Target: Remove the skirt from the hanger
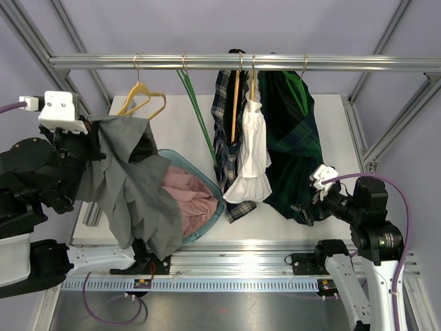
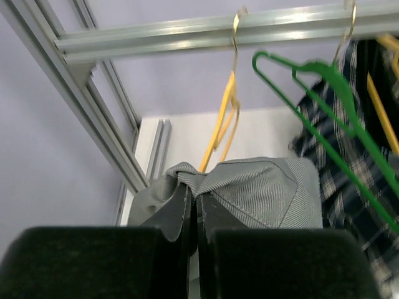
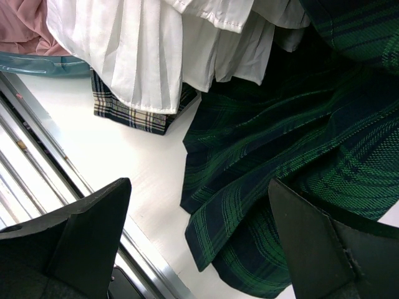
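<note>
Top external view: seems nearly done, with the grey skirt pinched in the clenched left gripper, draped beside the bare-looking yellow hanger and over the teal basket. Left to do: letting go, probably. Right gripper spread wide, empty, by the green plaid skirt. Hard to tell whether cloth and hanger touch.

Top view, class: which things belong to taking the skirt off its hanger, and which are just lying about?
In the job: grey skirt, left gripper shut on it, yellow hanger.
Just about: green hanger, white skirt, green plaid skirt, blue bin, pink garment.
</note>
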`<control>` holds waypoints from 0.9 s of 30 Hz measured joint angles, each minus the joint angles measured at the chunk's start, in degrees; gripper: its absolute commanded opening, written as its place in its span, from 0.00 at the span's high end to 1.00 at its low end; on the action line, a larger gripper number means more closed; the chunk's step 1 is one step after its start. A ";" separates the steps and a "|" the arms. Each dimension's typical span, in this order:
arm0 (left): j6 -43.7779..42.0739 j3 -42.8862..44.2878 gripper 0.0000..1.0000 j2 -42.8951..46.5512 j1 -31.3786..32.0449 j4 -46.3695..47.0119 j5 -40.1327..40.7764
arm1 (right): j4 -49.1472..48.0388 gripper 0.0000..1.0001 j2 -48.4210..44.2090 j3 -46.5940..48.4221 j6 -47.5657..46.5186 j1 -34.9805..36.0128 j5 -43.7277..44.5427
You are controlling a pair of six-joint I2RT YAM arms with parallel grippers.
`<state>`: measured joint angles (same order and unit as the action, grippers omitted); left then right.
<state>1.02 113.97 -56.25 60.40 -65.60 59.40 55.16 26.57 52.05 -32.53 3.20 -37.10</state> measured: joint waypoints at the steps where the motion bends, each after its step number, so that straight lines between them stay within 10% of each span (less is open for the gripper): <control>1: -1.49 0.15 1.00 -0.22 0.00 2.32 0.33 | 0.00 0.01 0.00 0.00 0.00 0.00 0.00; 11: -8.83 3.96 1.00 -4.02 0.00 19.80 -0.02 | -0.02 0.01 0.00 -0.02 0.00 0.00 0.04; 27: -9.44 -16.63 1.00 -4.61 -0.98 33.18 -2.14 | 0.00 0.00 -0.31 -0.02 0.00 0.00 0.07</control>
<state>-8.43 97.34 -60.86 59.42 -32.42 57.25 55.16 26.26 52.03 -32.53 3.20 -37.04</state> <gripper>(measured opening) 0.012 0.993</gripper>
